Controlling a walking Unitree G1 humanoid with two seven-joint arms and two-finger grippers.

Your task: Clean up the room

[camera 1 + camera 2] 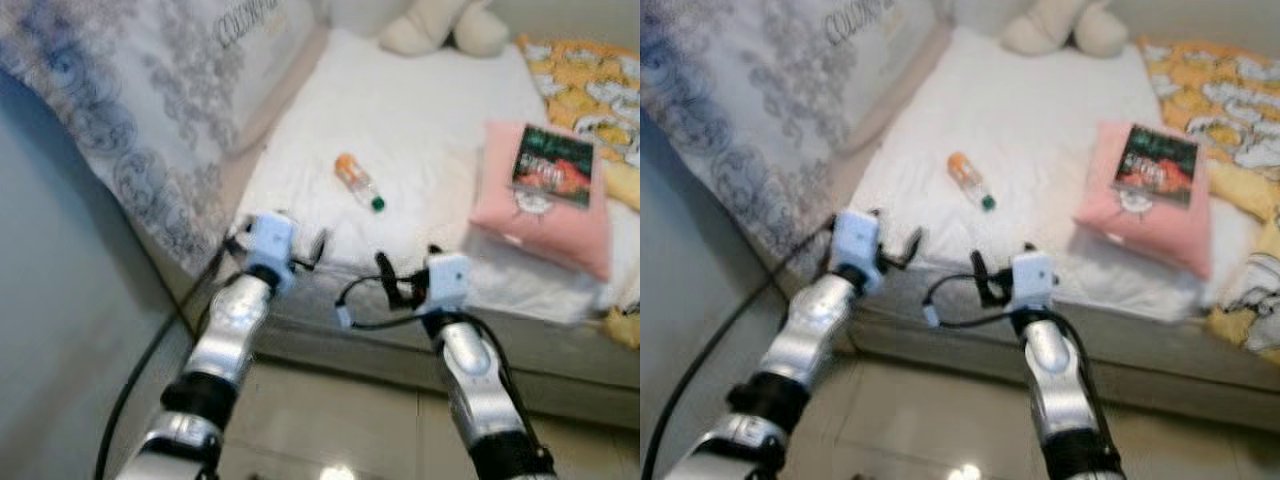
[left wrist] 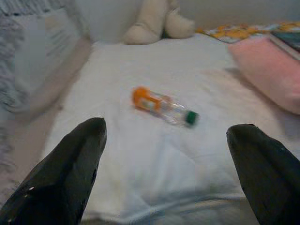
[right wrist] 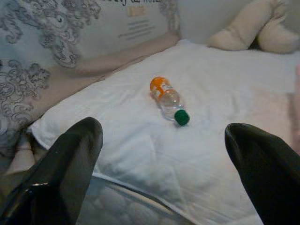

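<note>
Left gripper (image 2: 164, 168) is held spread wide and empty at the bed's near edge, both black fingers (image 2: 65, 173) seen framing the sheet ahead. Right gripper (image 3: 164, 173) is likewise held wide open with nothing between the fingers, just beside the left one, over the same edge of the mattress. Bottle (image 1: 359, 182) is seen lying on its side on the white sheet (image 1: 420, 130), ahead of both grippers and well apart from them: clear body, orange label end pointed away toward the bed's far side, green cap nearer the robot. A pink pillow (image 1: 545, 205) is placed to the right of the bottle, with a dark book (image 1: 553, 166) laid flat on top of it. A yellow patterned blanket (image 1: 590, 85) is seen beyond the pillow on the right. A cream plush toy (image 1: 440, 25) is set at the far end of the bed. A grey patterned cushion (image 1: 150, 110) is propped along the left side. Views are slightly blurred.
</note>
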